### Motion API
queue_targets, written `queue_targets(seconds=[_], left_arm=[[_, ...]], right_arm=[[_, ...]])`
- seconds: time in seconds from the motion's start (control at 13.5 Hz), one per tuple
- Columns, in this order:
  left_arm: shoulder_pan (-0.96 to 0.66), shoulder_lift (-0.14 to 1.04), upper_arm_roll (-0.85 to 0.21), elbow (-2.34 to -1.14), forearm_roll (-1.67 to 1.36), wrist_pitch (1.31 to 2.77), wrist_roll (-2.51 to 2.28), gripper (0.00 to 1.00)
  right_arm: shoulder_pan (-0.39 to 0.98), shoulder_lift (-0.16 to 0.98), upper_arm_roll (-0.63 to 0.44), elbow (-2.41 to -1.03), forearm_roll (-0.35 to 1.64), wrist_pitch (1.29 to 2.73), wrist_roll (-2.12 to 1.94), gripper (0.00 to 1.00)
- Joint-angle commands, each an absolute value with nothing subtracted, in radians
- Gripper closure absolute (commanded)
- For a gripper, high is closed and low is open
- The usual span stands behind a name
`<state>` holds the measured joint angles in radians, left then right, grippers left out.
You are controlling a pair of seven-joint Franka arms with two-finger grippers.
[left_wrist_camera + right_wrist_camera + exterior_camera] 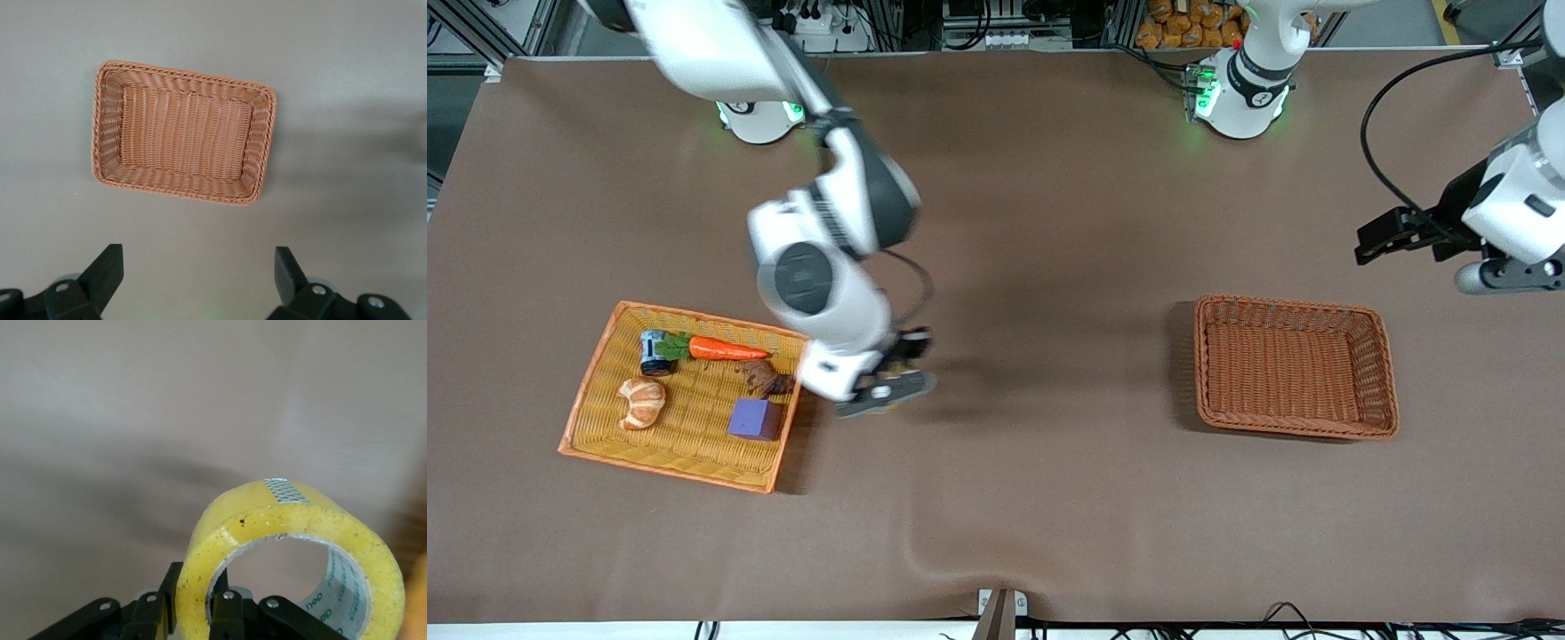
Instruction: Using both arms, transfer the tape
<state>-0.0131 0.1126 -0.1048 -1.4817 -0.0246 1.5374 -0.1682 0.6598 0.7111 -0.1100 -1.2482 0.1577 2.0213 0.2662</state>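
Your right gripper [889, 378] is up in the air over bare table just beside the orange basket [596, 373], at about 3 o'clock from it in the front view. Its fingers [223, 617] are clamped tight on the wall of the tape [293, 553], one finger outside the ring and one inside the hollow core. In the right wrist view you see the yellow roll standing on edge in the grip, a silvery patch on its outer face and printed lettering inside the core. From the front camera the roll is almost wholly hidden under the wrist.

In the orange basket you have a carrot [716, 348], a croissant [641, 402], a purple cube [754, 419], a small dark brown figure [765, 377] and a small grey-and-black object [655, 351].

Your left gripper [1392, 236] waits high over the table toward the left arm's end, at about 1 o'clock from the brown basket [1294, 307] in the front view. Its fingers [107, 270] stand wide apart with nothing between them, and the left wrist view looks down on that brown basket [183, 193], which holds nothing. The two baskets sit well apart, the brown one at 3 o'clock from the orange one.
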Motion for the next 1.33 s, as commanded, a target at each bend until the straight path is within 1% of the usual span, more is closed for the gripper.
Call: queue_targets(seconds=[0.0, 0.15, 0.22, 0.37, 0.52, 0.59, 0.67, 0.81, 0.89, 1.04, 1.11, 1.26], left_arm=[[-0.034, 0.153, -0.106, -1.479, -0.038, 1.569, -0.192, 0.0], [-0.043, 0.176, -0.106, -1.479, -0.032, 1.578, -0.192, 0.0], [-0.046, 0.184, -0.106, -1.479, -0.029, 1.578, -0.192, 0.0], [-0.048, 0.186, -0.106, -1.479, -0.028, 1.578, -0.192, 0.0], [-0.066, 0.198, -0.106, -1.479, -0.029, 1.589, -0.192, 0.0], [-0.087, 0.212, -0.104, -1.477, -0.029, 1.598, -0.195, 0.0], [-0.113, 0.222, -0.104, -1.477, -0.023, 1.608, -0.205, 0.0], [-0.139, 0.251, -0.106, -1.477, -0.023, 1.638, -0.225, 0.0], [-0.152, 0.264, -0.106, -1.477, -0.023, 1.653, -0.225, 0.0], [-0.163, 0.285, -0.107, -1.477, -0.028, 1.69, -0.229, 0.0], [-0.182, 0.297, -0.112, -1.477, -0.034, 1.71, -0.229, 0.0], [-0.215, 0.342, -0.114, -1.479, -0.075, 1.77, -0.242, 0.0]], right_arm=[[0.675, 0.84, -0.069, -1.161, 0.19, 2.107, 0.354, 1.0], [0.698, 0.886, -0.023, -1.161, 0.19, 2.17, 0.462, 1.0], [0.716, 0.912, -0.021, -1.161, 0.189, 2.202, 0.512, 1.0], [0.735, 0.937, -0.02, -1.161, 0.19, 2.214, 0.526, 1.0], [0.776, 0.937, -0.02, -1.163, 0.189, 2.206, 0.602, 1.0], [0.785, 0.937, -0.02, -1.169, 0.187, 2.213, 0.615, 0.78], [0.779, 0.936, -0.021, -1.169, 0.184, 2.21, 0.617, 0.45], [0.767, 0.898, -0.026, -1.166, 0.184, 2.185, 0.615, 0.07], [0.753, 0.881, -0.031, -1.166, 0.181, 2.154, 0.614, 0.0], [0.695, 0.765, -0.035, -1.189, 0.181, 2.05, 0.585, 0.0], [0.652, 0.688, -0.035, -1.233, 0.181, 2.007, 0.571, 0.0], [0.566, 0.535, -0.035, -1.334, 0.178, 1.983, 0.488, 0.0]])
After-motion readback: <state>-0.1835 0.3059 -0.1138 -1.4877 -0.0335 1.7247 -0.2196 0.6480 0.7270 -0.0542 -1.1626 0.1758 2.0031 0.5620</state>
